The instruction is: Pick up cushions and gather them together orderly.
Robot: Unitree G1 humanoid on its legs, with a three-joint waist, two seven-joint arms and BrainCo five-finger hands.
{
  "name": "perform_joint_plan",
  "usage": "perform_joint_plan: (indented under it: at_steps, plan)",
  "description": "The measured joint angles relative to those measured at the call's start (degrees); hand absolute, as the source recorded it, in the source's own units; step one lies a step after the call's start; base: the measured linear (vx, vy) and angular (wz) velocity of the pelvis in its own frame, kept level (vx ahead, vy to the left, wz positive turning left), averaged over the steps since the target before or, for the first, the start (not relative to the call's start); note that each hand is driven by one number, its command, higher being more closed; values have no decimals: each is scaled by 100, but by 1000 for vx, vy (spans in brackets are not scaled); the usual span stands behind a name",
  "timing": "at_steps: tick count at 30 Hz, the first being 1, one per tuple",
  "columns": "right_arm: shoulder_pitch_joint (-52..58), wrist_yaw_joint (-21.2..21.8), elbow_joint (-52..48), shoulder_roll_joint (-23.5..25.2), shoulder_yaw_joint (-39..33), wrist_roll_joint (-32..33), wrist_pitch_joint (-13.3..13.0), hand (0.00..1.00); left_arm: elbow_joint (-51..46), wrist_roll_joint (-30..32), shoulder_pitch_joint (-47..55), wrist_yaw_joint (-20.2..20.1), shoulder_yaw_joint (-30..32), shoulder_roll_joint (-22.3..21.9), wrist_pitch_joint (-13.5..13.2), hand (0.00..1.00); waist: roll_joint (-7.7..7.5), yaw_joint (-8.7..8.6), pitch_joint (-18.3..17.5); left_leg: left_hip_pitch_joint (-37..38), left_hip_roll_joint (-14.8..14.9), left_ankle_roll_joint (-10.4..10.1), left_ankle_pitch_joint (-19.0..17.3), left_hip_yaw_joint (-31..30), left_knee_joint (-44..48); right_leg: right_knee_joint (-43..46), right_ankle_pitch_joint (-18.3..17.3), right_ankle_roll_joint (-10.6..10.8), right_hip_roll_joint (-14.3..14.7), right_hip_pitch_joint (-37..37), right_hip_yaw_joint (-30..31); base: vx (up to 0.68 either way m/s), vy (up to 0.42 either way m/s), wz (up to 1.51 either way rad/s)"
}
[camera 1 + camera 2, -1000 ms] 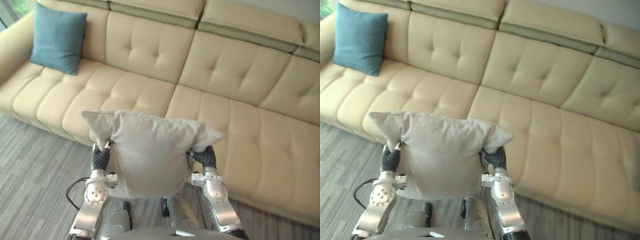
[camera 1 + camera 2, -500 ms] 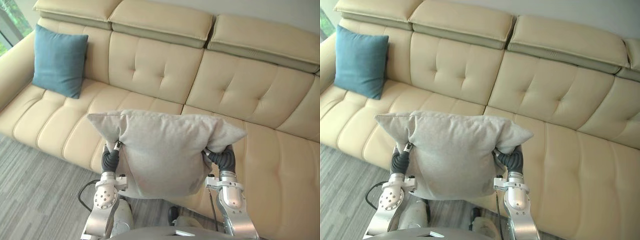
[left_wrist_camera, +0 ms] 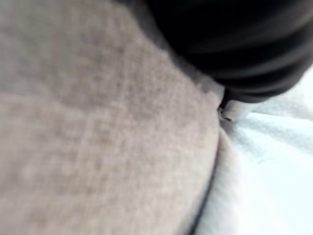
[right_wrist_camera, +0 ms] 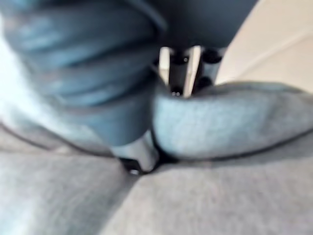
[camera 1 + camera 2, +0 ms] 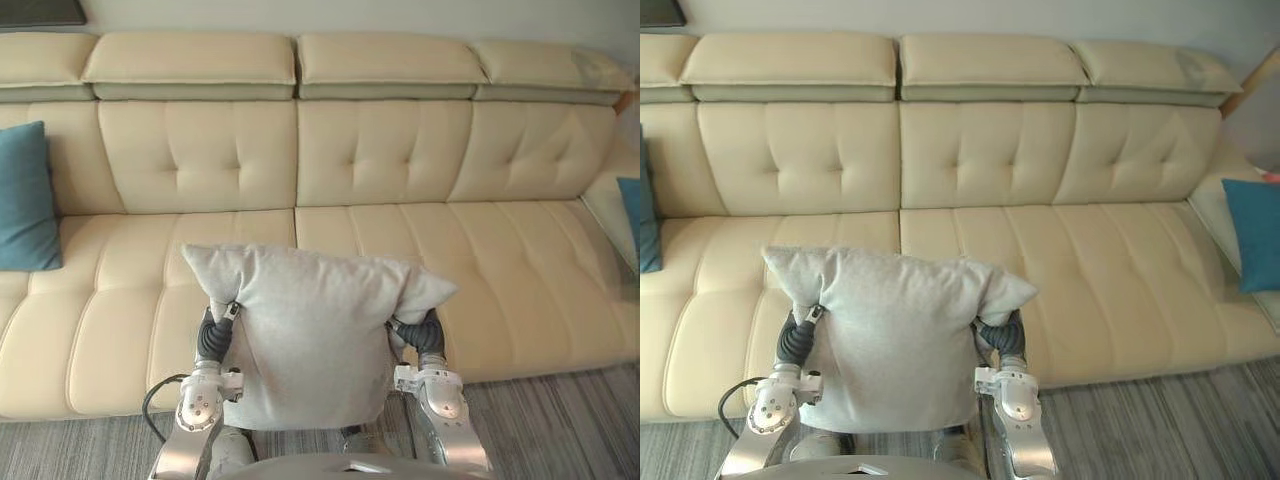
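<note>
Left teal cushion leans at the far end of the sofa. Your left hand is against the grey cushion, grip can't be told, and the right hand pinches a fold on its other side, so it hangs between the 2 hands in front of the seat, with the right teal cushion at the far right end. Pick 1 teal cushion as the pile, squeeze evenly from both sides while turning, and set the grey one upright just beside it.
</note>
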Motion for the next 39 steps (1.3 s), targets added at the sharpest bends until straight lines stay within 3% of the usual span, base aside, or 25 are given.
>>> perform_joint_plan:
  at_steps: [4, 7, 10, 12, 16, 21, 24, 30, 31, 32, 39]
  plan:
    - [-328, -100, 0, -11, -2, -307, 7, 100, 0, 59, -191, 50, 0, 72, 0, 100, 76, -56, 41, -94, -13, 52, 58, -32, -41, -96, 102, -6, 24, -84, 57, 5, -28, -7]
    - [-953, -439, 73, -106, 107, -536, 8, 100, 11, 123, -849, 397, 13, 145, 1, 100, 173, -77, 129, -383, -81, 93, 222, -135, -108, -194, 286, -6, -17, -292, 7, -22, -16, 17]
    - [-2027, -919, 444, -253, 162, -715, 63, 100, 265, 251, -2005, 910, 14, 268, 0, 100, 265, -21, 488, -662, -88, 124, 377, -229, -83, -235, 472, -51, -19, -488, -99, -95, -24, 16]
    - [-3106, -1449, 586, -261, 129, -776, 90, 100, 547, 335, -3252, 1408, 35, 344, 2, 100, 344, -1, 728, -1298, -59, 171, 487, -336, 110, -209, 635, -32, 4, -976, -200, -207, -40, 17]
    - [-4722, -2078, 1065, -340, -185, -778, 219, 100, 1281, 357, -5111, 1829, 16, 771, 10, 100, 346, 45, 1129, -1846, -34, 224, 627, -469, 227, -24, 705, -27, 62, -1472, -248, -174, -40, 11]
    - [-7593, -2534, 2007, -796, -752, -771, 340, 100, 2379, 340, -8057, 1952, 141, 1448, 4, 100, 366, 126, 1858, -2697, -48, 238, 1077, -584, 173, -5, 1034, 83, 80, -2305, -296, -160, -26, 10]
    - [-8763, -2638, 2545, -968, -1039, -656, 422, 100, 3217, 245, -9411, 1882, 253, 1479, -2, 100, 390, 119, 1963, -3382, -9, 226, 1262, -683, 196, -3, 1182, 132, 108, -2902, -424, -126, -20, 12]
    - [-9202, -2869, 2552, -1083, -1155, -488, 635, 100, 3603, 70, -9855, 1847, 553, 1074, 34, 100, 412, 260, 2064, -3915, 68, 173, 1375, -779, 149, 12, 1237, 129, 168, -3365, -618, -39, -24, 6]
    - [-9288, -2900, 2553, -1116, -1148, -486, 679, 0, 3610, -10, -9861, 1846, 619, 1005, 43, 100, 412, 308, 2064, -3980, 65, 123, 1433, -783, 69, 52, 1231, 119, 166, -3463, -680, 1, -48, 11]
    - [-9447, -2919, 2555, -1125, -1151, -467, 705, 0, 3611, -39, -9887, 1856, 730, 931, 43, 0, 411, 336, 2064, -4071, 57, 98, 1524, -796, -48, 140, 1207, 82, 166, -3627, -740, 5, -41, 13]
    - [-9761, -3091, 2555, -1356, -1215, -190, 716, 0, 3701, -360, -9903, 1895, 995, 655, 29, 0, 404, 428, 2068, -4356, 51, -58, 2027, -979, -655, 383, 1113, -35, 186, -4117, -1058, 11, -51, 19]
